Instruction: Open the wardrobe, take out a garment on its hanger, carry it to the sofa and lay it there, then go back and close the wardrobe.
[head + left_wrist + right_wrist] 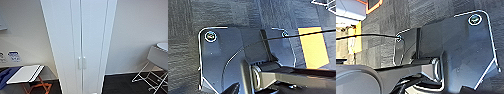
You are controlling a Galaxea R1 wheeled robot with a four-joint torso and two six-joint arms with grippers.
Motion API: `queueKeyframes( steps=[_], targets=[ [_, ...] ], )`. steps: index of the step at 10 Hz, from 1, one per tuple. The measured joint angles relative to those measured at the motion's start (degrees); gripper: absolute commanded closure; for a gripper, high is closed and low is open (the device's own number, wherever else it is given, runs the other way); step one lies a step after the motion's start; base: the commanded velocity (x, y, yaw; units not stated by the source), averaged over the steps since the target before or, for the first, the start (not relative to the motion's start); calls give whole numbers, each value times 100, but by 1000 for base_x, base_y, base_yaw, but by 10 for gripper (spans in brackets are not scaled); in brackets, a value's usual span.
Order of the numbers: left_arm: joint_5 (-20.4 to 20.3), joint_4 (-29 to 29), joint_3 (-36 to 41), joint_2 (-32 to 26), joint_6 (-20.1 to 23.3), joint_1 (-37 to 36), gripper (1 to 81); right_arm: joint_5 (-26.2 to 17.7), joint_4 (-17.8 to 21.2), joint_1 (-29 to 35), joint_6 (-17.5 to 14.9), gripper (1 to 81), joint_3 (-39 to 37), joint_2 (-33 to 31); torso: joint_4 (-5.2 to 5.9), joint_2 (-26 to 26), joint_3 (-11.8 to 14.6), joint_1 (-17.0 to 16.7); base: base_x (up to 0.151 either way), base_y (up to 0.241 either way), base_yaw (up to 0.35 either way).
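one wardrobe [80, 42], tall, white, rigid, standing dead ahead between the two walls, both doors shut. two small vertical handles [82, 63] meet at the centre seam: judged the only purchase, likely smooth and slippery; doors probably light on their hinges. state of either gripper: cannot tell.

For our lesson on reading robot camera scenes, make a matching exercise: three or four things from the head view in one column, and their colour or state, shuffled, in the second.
Things:
1. wardrobe
2. folding table legs
3. floor
4. drying rack

Descriptions:
A. orange
B. dark carpet
C. white wire frame, standing at the right
D. tall, white, both doors shut

Pairs: 1-D, 2-A, 3-B, 4-C
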Motion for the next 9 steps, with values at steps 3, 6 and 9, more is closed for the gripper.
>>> queueKeyframes(
  steps=[3,6,9],
  targets=[
    [7,1,40,0,0,0,10,33,0,-23,-4,10,57,-210,0,-2,-2,3,106,0,0],
    [0,0,46,-40,-2,11,10,28,0,5,-6,10,44,-229,0,-2,-2,6,110,0,0],
    [-15,0,41,-129,-7,-2,10,33,6,40,0,10,-111,-293,0,0,-2,10,110,0,0]
  ],
)
